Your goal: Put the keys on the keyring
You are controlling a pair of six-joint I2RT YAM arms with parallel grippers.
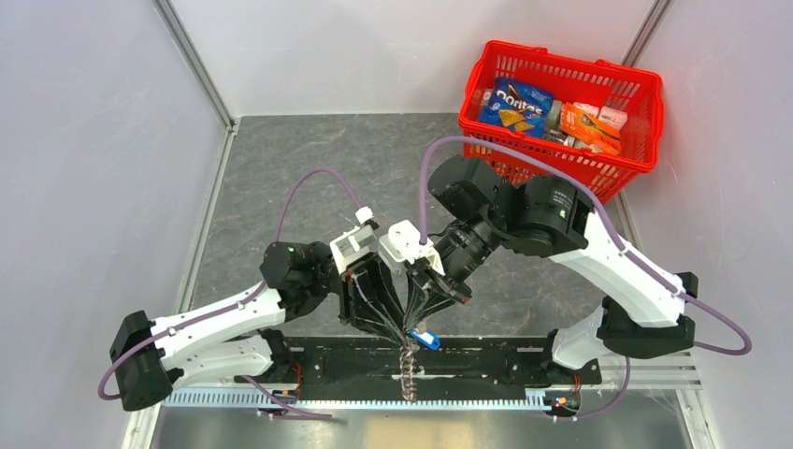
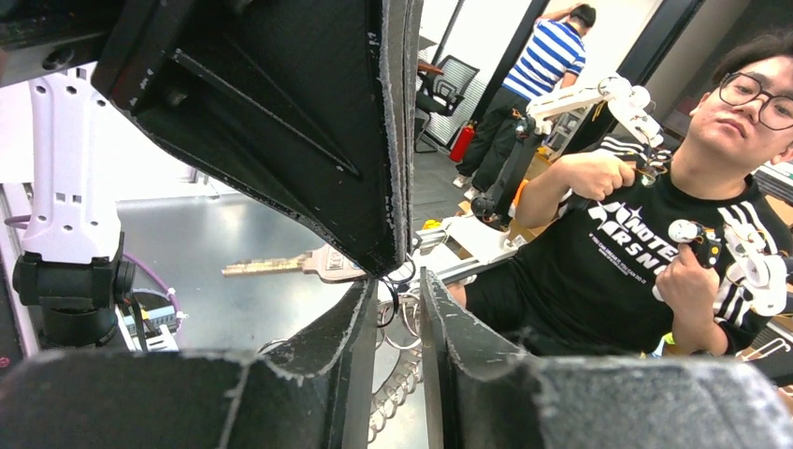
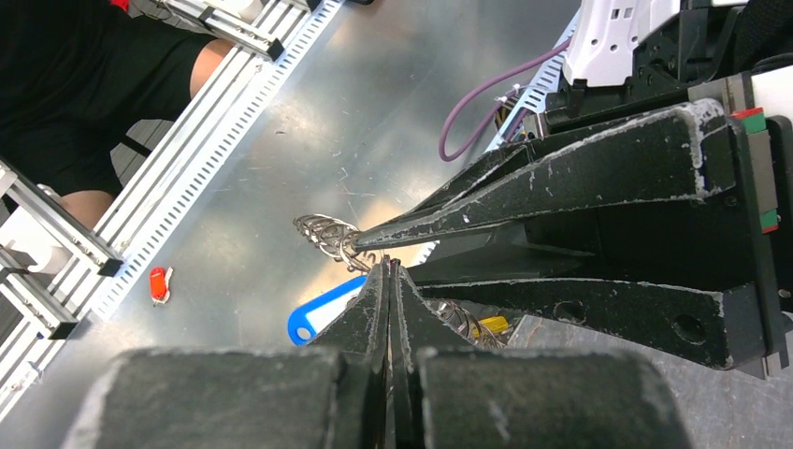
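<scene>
Both grippers meet high above the table's near edge. My right gripper [image 3: 390, 267] is shut tight; in the left wrist view its tip pinches the head of a silvery key [image 2: 281, 266] that sticks out sideways. A blue tag [image 1: 425, 340] hangs just beside it and also shows in the right wrist view [image 3: 323, 313]. My left gripper [image 2: 397, 281] has its jaws a narrow gap apart with the keyring's wire loops [image 2: 404, 323] between them. The keyring's chain [image 1: 408, 369] dangles below both grippers. Its bunched end [image 3: 323, 234] sits at the left fingertip, and its yellow tag [image 3: 491, 325] shows behind.
A red basket [image 1: 645, 103] of snack packs stands at the back right. A black rail [image 1: 496, 360] and a slotted metal strip [image 1: 374, 400] run along the near edge. A small red piece [image 3: 159, 283] lies on the metal surface below.
</scene>
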